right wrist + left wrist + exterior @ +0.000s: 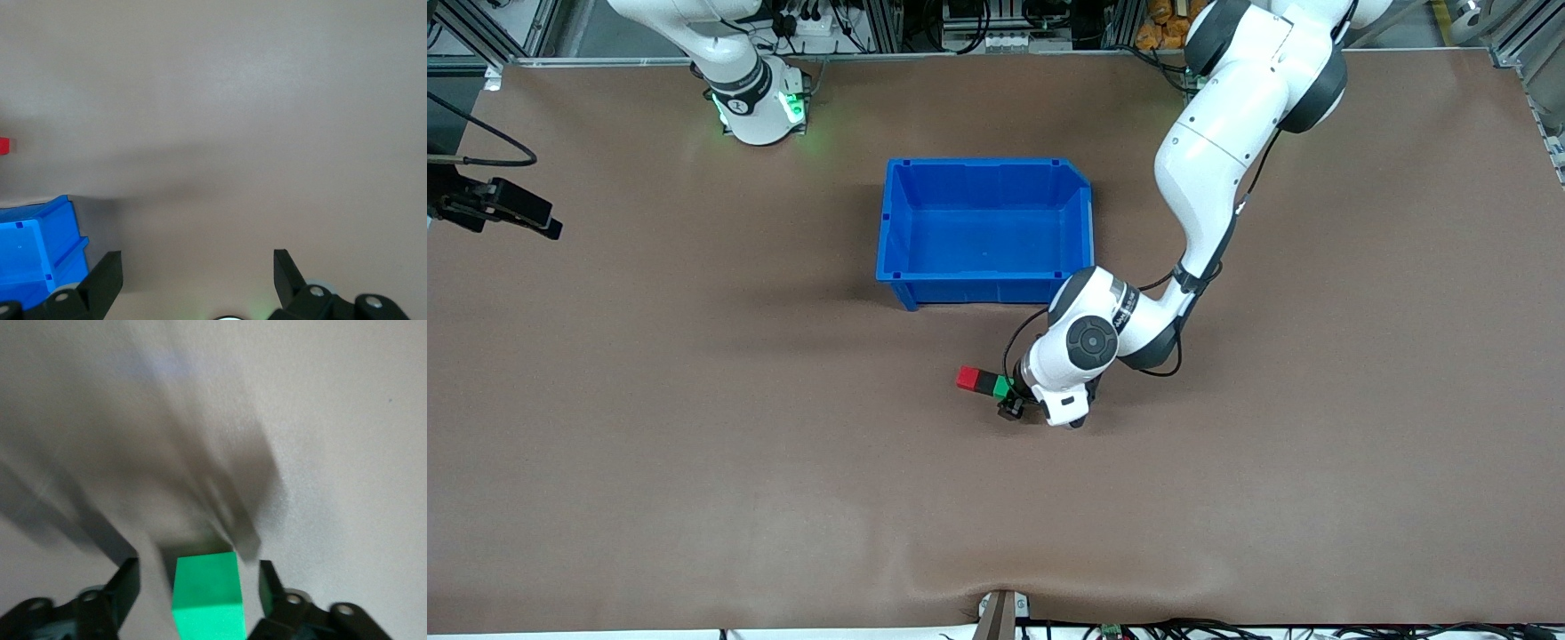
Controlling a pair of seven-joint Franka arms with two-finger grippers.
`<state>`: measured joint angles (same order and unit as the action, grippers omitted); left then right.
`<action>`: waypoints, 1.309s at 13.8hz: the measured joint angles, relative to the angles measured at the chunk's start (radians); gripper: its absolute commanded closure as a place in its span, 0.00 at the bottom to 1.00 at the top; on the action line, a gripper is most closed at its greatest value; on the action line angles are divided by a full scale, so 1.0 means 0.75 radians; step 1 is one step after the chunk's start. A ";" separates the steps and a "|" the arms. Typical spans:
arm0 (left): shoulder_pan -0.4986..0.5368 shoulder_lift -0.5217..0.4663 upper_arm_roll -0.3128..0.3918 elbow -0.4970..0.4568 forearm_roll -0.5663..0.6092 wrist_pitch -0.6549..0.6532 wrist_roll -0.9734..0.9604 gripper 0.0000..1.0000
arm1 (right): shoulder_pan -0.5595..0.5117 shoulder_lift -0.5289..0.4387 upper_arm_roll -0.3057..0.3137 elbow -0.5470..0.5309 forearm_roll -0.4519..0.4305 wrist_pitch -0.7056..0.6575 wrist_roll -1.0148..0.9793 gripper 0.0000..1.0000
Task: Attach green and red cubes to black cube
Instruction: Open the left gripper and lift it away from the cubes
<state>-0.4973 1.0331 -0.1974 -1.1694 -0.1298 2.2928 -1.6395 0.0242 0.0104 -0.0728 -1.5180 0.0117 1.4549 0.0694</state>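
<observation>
Starting closest to the front camera: plain brown table (694,489), nothing but bare surface down there.

Next up, left claw (199,568), down low at the table, roughly mid-table. Fingers (127,583) apart, straddling the green cube (205,593). Clear gap on both sides in the left wrist view, so not clamped on anything. Reaching in from the left arm's end, with the wrist covering part of the green cube in the front view.

Then the little row itself, resting on the table: green cube at the left arm's end of the row, black cube (987,385) in the middle, red cube (967,379) at the right arm's end. Looks like all three touching in one line, tilted a bit so that red ends up slightly farther from the camera than green.

Farther from the camera than the row: blue bin (895,222), upright, well apart from the cubes.

Last, right claw (197,263), waiting up in the air over bare table toward the right arm's end, fingers wide apart and holding nothing. Catches just a corner of the bin and a sliver of red in its own wrist view.
</observation>
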 measured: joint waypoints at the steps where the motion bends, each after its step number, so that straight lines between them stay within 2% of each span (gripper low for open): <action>1: 0.007 -0.017 0.004 0.004 0.000 -0.029 0.003 0.00 | 0.000 0.000 0.000 0.000 0.000 0.000 0.000 0.00; 3: 0.036 -0.082 0.011 0.017 0.014 -0.108 0.005 0.00 | 0.000 0.000 0.000 0.000 0.000 0.000 0.000 0.00; 6: 0.129 -0.248 0.012 0.027 0.148 -0.268 0.021 0.00 | 0.000 0.000 0.001 0.001 0.000 0.000 0.000 0.00; 9: 0.220 -0.406 0.015 0.018 0.191 -0.418 0.174 0.00 | 0.000 0.000 0.004 0.001 0.000 -0.001 0.000 0.00; 15: 0.386 -0.501 0.022 -0.001 0.196 -0.568 0.504 0.00 | 0.002 0.001 0.013 0.001 0.000 -0.001 0.000 0.00; 18: 0.511 -0.616 0.022 0.004 0.197 -0.771 0.730 0.00 | 0.002 0.002 0.013 0.001 0.000 -0.001 0.000 0.00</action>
<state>-0.1140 0.5710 -0.1807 -1.1666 0.0177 1.7146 -1.0922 0.0255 0.0118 -0.0629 -1.5171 0.0118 1.4544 0.0694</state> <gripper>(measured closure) 0.000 0.000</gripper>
